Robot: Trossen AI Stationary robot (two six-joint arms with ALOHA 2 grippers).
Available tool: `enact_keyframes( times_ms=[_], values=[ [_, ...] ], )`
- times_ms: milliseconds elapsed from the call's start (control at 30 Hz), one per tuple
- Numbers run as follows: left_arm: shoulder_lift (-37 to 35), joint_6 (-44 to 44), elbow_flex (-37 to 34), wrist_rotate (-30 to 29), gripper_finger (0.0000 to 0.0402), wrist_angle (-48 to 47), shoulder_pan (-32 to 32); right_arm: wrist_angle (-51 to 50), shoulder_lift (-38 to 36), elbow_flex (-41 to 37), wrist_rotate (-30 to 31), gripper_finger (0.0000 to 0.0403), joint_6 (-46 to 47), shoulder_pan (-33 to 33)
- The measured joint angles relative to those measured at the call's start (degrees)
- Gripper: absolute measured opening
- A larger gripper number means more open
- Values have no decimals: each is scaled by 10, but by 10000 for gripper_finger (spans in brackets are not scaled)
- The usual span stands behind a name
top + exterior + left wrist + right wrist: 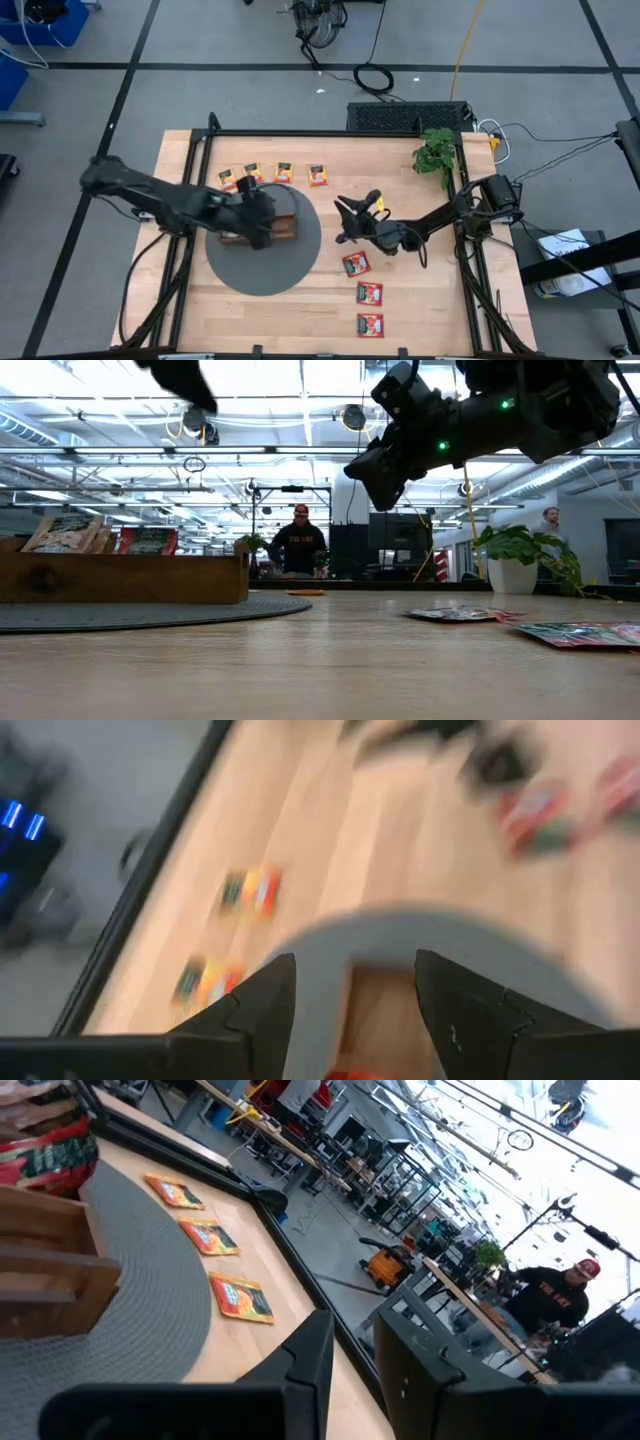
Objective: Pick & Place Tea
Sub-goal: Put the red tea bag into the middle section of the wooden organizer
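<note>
The left pincer (262, 212) hangs over the wooden tray (283, 228) on the round grey mat (300, 262), its fingers (262, 1005) apart with nothing between them. Packets of tea stand in the tray (150, 541). Four orange packets (272, 174) lie in a row on the table (420, 300) just behind the mat, and three red-and-green packets (367, 294) lie in a line beside the mat, toward the front edge. The right pincer (346, 220) hovers above the table near the rearmost red packet, its fingers (312, 1352) a narrow gap apart and empty. A potted plant (436, 153) stands at the table's rear right corner. A person (300, 546) stands in the room behind.
</note>
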Motion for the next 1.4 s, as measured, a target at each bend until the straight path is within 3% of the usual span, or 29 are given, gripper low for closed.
enact_keyframes(
  times_ms=[100,233,467,600,867,933,1000,1100,1233,1400],
  values=[
    [-73,68,-44,6,207,133,-15,3,0,0,0,63,-3,2],
    [-151,147,-131,69,207,306,-13,2,-1,0,-2,63,3,9],
    [-232,176,-280,89,207,461,16,-19,-32,0,32,63,18,65],
    [-246,169,-332,74,207,502,33,-104,-70,-19,38,63,129,121],
    [-246,153,-362,58,207,507,43,-381,-234,-18,6,57,391,236],
    [-245,152,-356,59,207,507,42,-505,-274,12,-30,63,482,241],
    [-246,146,-349,60,207,511,42,-635,-292,57,-115,78,572,228],
    [-245,142,-347,60,207,510,42,-779,-277,129,-244,116,636,197],
    [-245,140,-347,60,207,511,42,-918,-220,208,-357,184,643,161],
    [-245,140,-347,60,207,510,42,-989,-141,230,-400,251,542,132]
  ],
)
